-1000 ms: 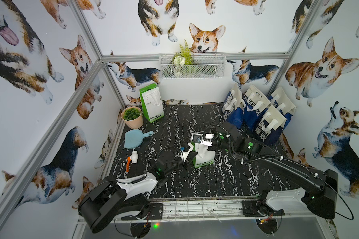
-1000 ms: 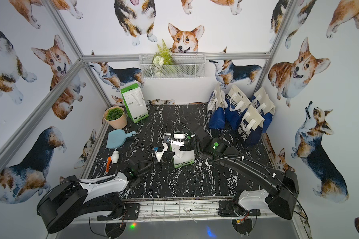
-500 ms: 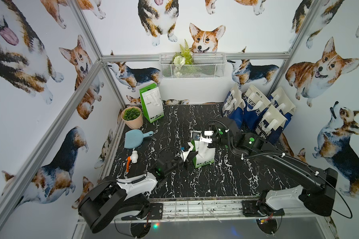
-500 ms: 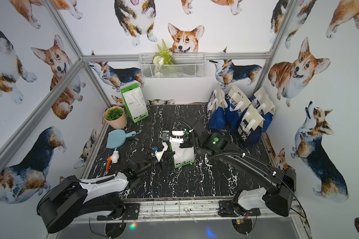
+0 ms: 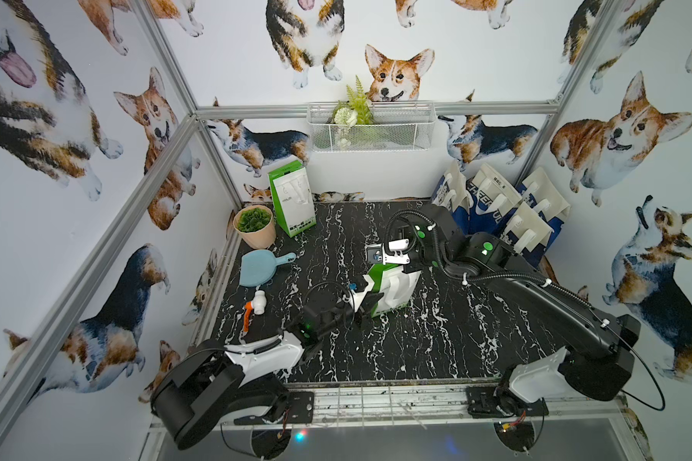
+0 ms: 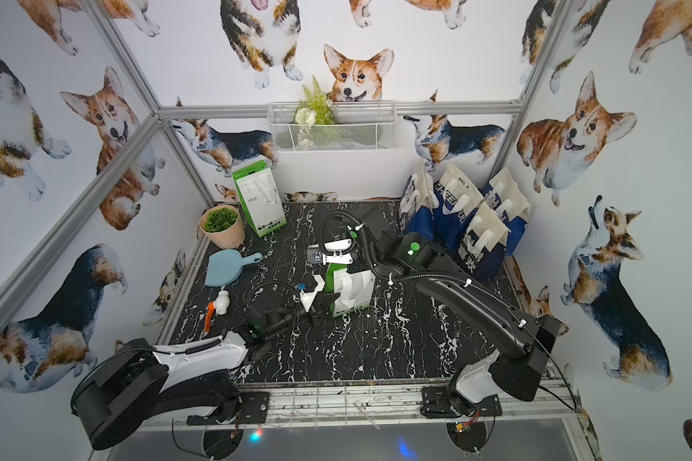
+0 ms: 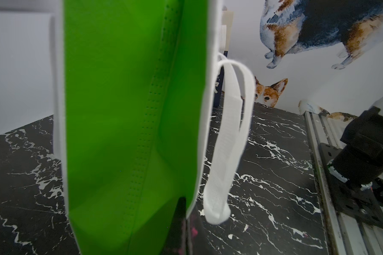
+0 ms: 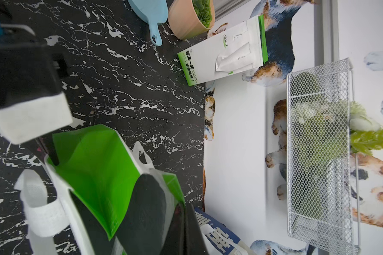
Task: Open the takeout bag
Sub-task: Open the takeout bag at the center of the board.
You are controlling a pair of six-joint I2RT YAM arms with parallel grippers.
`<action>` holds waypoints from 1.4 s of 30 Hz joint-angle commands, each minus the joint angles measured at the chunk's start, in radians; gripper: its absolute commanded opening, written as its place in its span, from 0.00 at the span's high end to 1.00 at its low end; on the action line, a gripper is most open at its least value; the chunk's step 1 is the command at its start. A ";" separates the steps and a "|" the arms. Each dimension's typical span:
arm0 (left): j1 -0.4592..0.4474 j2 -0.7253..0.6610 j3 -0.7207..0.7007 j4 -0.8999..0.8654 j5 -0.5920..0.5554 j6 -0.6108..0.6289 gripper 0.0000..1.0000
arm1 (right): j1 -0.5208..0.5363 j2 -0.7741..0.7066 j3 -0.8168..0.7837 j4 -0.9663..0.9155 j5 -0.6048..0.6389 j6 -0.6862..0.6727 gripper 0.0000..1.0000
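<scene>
I've got the left gripper [image 5: 371, 299] pinched shut on a side edge of the bag [image 5: 394, 289], right gripper [image 8: 181, 212] pinched on its rim, mouth gaping

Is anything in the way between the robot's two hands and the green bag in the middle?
Nothing visible. The left hand is shut on the green bag's side edge, the right hand on its top rim.
</scene>
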 commanded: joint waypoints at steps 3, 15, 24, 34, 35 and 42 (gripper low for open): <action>0.000 0.002 0.007 0.008 0.013 0.010 1.00 | 0.011 0.035 0.059 -0.069 -0.014 -0.057 1.00; -0.001 -0.007 0.007 -0.004 0.000 0.007 1.00 | 0.004 -0.060 -0.062 0.110 -0.055 0.145 0.61; -0.001 -0.035 0.010 -0.030 -0.026 -0.031 0.46 | -0.006 -0.330 -0.340 0.259 -0.137 0.438 0.54; -0.001 -0.144 0.144 -0.317 -0.020 -0.085 0.41 | -0.007 -0.716 -0.622 0.340 -0.180 0.687 0.51; -0.001 -0.153 0.163 -0.356 -0.018 -0.085 0.40 | -0.006 -0.739 -0.634 0.338 -0.181 0.695 0.51; 0.000 -0.184 0.265 -0.540 -0.042 -0.080 0.43 | -0.006 -0.822 -0.677 0.326 -0.157 0.712 0.51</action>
